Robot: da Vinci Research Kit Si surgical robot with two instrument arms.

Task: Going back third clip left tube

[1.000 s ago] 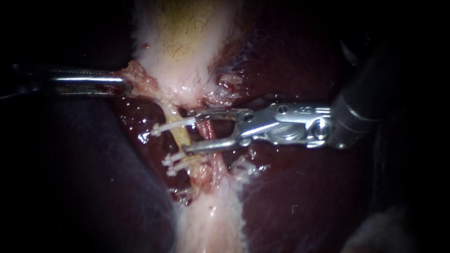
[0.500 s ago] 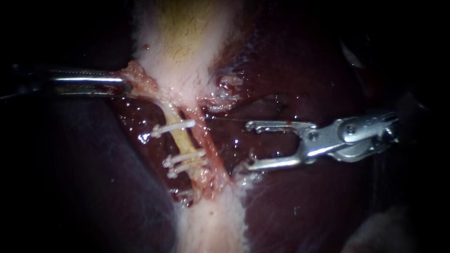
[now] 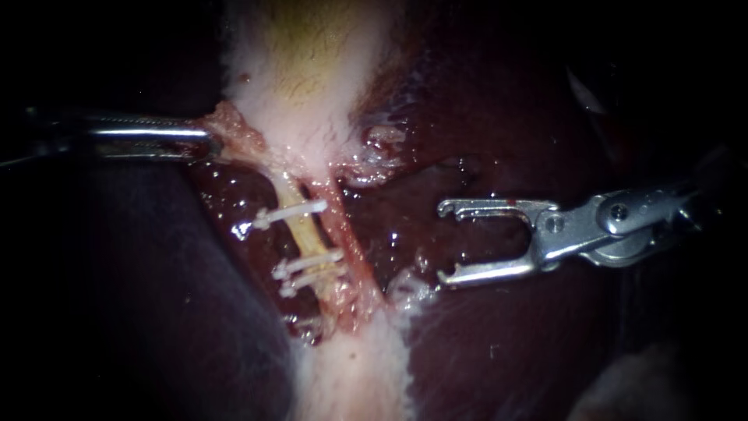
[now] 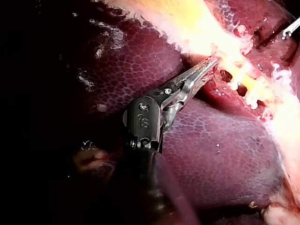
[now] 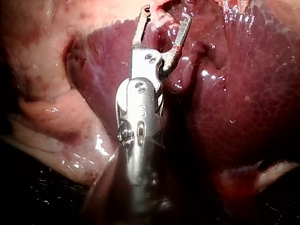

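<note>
Our right instrument (image 3: 442,243) over the liver (image 3: 483,335), jaws wide apart and empty, well clear of the left tube (image 3: 300,234), top clip (image 3: 288,212) across it above the lower pair (image 3: 308,262), our left instrument (image 3: 209,143) clamped on a tissue flap (image 3: 230,129).

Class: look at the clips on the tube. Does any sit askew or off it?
Nothing stands out. All three clips lie across the left tube, roughly parallel; the lower two sit close together. The right instrument hangs clear, jaws open.
</note>
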